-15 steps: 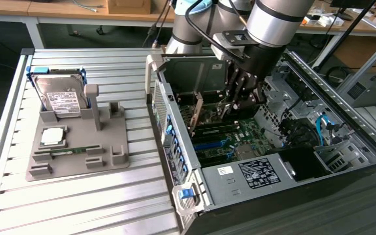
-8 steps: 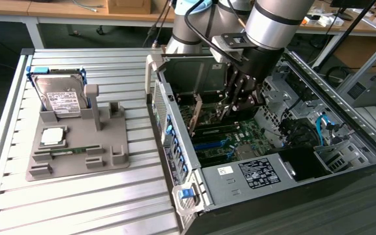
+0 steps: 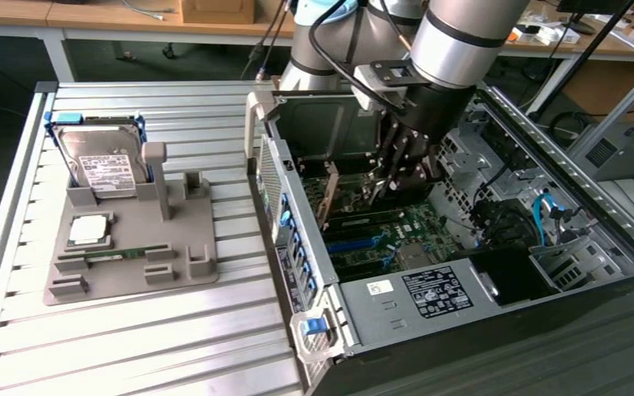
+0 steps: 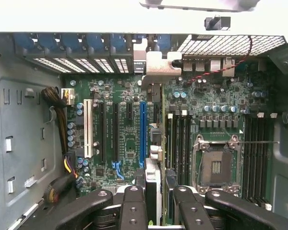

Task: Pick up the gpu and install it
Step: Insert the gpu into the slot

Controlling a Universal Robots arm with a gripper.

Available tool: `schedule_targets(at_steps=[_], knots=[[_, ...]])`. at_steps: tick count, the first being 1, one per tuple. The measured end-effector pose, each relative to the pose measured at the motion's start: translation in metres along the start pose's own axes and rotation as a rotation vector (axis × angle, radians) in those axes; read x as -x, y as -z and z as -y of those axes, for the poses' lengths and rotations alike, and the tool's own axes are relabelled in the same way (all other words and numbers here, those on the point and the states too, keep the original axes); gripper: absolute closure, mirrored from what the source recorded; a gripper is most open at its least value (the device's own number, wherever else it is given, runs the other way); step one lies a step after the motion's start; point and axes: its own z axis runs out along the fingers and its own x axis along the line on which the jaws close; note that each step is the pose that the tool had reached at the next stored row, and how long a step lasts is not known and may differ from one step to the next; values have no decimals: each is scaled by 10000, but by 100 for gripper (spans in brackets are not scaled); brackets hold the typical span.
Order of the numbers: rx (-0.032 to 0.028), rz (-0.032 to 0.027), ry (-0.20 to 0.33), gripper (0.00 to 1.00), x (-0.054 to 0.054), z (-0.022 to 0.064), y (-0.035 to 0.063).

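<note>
The gpu [image 4: 162, 125] stands on edge over the motherboard [image 4: 127, 139], seen edge-on as a thin green line beside the blue slot [image 4: 142, 132]. Its silver bracket [image 4: 156, 64] is clear of the rear slot openings of the case. My gripper [image 4: 159, 203] is down inside the case with its dark fingers [image 4: 133, 207] on either side of the card's near end, shut on it. In the exterior view the gripper [image 3: 402, 177] reaches into the open computer case [image 3: 438, 289] and the gpu [image 3: 332, 194] runs from it towards the rear wall. Whether the card is seated in its slot, I cannot tell.
On the exterior view's left a grey fixture [image 3: 130, 264] holds a silver hard drive [image 3: 102, 165], a processor chip [image 3: 88, 229] and a narrow memory stick [image 3: 119, 254]. In the case are an empty processor socket [image 4: 215, 167], memory slots [image 4: 180, 139] and cable bundles [image 4: 62, 143].
</note>
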Motion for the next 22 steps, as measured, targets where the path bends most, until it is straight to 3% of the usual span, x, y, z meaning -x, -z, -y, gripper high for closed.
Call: schedule_targets(at_steps=[22], knots=[[0,0,1,73,-37,-94,-96]])
